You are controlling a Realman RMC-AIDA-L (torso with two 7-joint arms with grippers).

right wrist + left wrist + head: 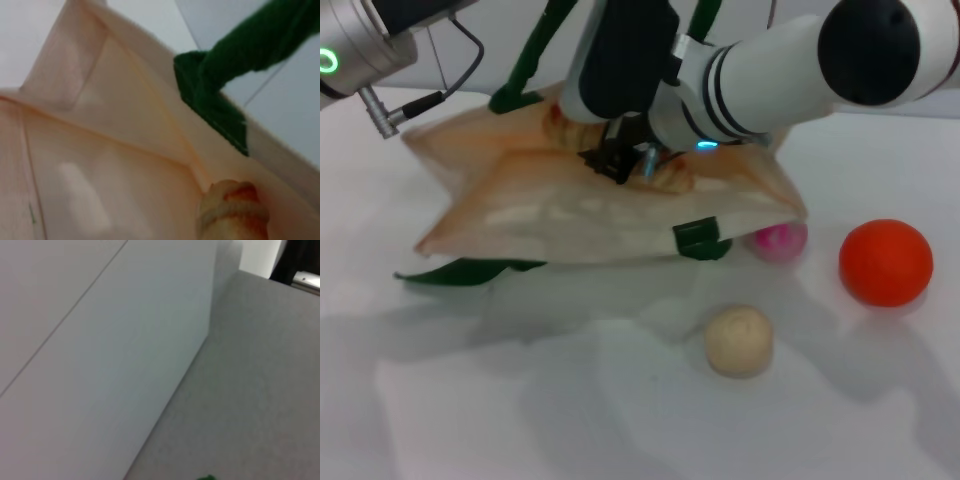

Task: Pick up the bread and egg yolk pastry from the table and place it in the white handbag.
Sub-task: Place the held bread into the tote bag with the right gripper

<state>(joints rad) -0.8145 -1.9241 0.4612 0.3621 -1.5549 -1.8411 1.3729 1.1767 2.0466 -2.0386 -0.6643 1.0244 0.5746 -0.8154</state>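
Note:
The white handbag [570, 215] lies on the table with its mouth open toward me and its green handles [535, 55] rising out of frame. My right gripper [618, 160] reaches into the bag's mouth and is closed around the middle of the bread [672, 177], whose ridged ends show on both sides of the fingers. The bread's end [232, 210] shows close up in the right wrist view against the bag's inner fabric [120, 150], below a green handle tab [215, 100]. The egg yolk pastry [739, 340] sits on the table in front of the bag. My left arm [355, 50] is at the far left; its gripper is out of view.
A round orange fruit [885, 262] lies at the right. A pink-marked pale ball [778, 240] sits against the bag's right corner. A loose green handle [470, 270] lies on the table at the bag's front left. The left wrist view shows a wall and a grey surface.

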